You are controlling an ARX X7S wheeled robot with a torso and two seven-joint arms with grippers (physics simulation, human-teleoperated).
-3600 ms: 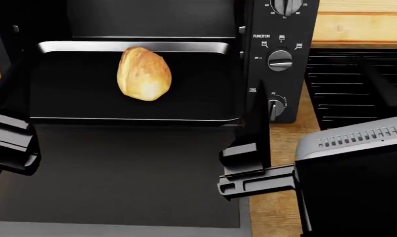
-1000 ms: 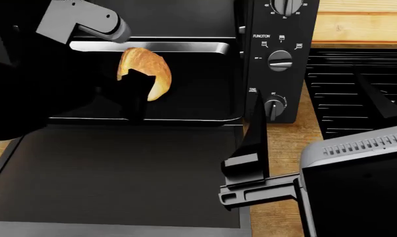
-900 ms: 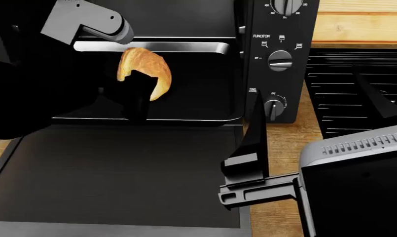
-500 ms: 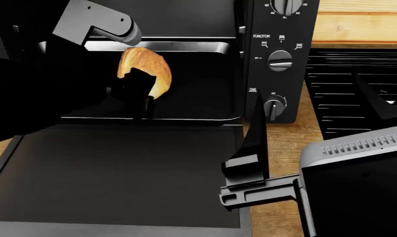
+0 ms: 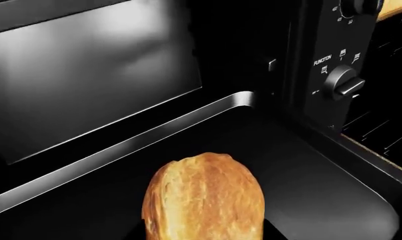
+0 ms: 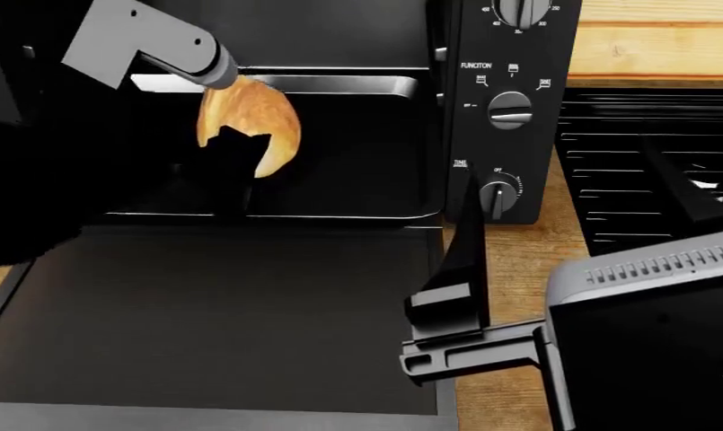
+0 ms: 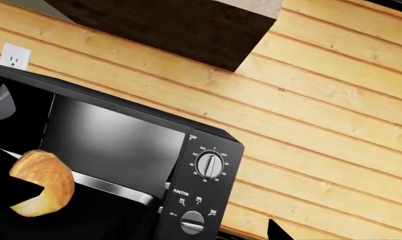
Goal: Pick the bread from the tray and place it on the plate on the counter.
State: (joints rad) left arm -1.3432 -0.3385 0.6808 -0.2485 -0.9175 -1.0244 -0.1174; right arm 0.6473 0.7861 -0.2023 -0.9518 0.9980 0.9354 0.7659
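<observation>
The bread, a golden-brown roll, sits between the fingers of my left gripper, just over the black tray that is pulled out of the oven. One black finger covers its front lower part. In the left wrist view the bread fills the lower middle above the tray. It also shows in the right wrist view. My right gripper is open and empty beside the oven door's right edge. The plate is out of view. The wood counter shows right of the oven.
The oven's control panel with knobs stands right of the tray. Its open door panel lies flat in front. A black ridged stovetop is at the right. My right arm's grey casing fills the lower right.
My left arm came in from the left and closed on the bread. Over the last half second the bread moved a little left and up with the gripper. The right arm has hardly moved.
</observation>
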